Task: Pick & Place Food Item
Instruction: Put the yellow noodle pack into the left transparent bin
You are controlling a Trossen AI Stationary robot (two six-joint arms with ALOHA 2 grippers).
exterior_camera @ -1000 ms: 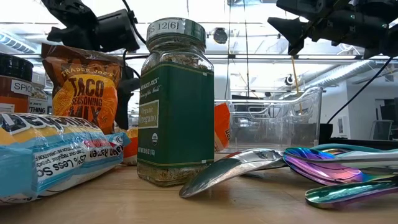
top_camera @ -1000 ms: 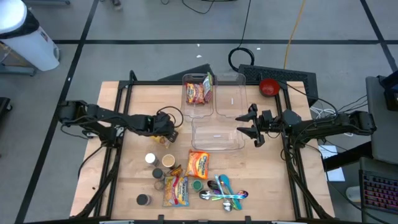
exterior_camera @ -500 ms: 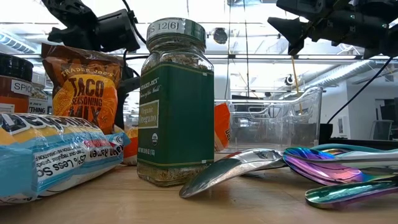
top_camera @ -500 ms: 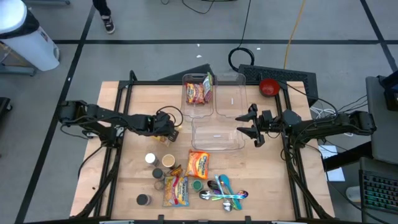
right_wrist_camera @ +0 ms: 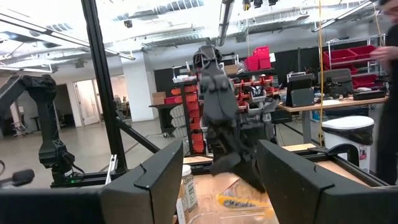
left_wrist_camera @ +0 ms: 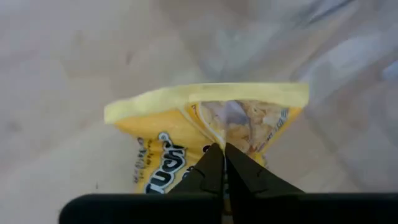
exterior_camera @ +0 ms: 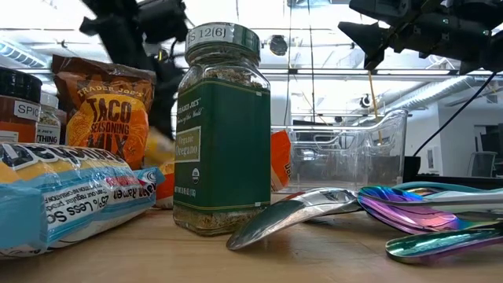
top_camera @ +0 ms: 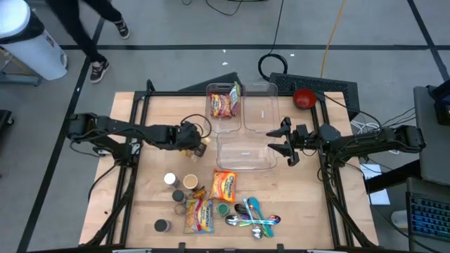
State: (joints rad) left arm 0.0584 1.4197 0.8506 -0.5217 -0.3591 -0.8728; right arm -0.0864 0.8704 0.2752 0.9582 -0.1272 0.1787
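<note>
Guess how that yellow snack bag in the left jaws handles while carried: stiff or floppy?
Probably floppy: the yellow crinkly plastic snack bag is pinched at one spot by the left gripper, and its film looks creased. Likely light, since a thin pinch holds it. It may swing or sag, so slipping seems possible.

Grey tiled floor (top_camera: 176,28) surrounds the wooden surface (top_camera: 155,204). A white bin (top_camera: 31,42) stands at one corner, a person's legs (top_camera: 91,28) beside it. Shelves with red bins (right_wrist_camera: 261,59) line the bright workshop behind.
</note>
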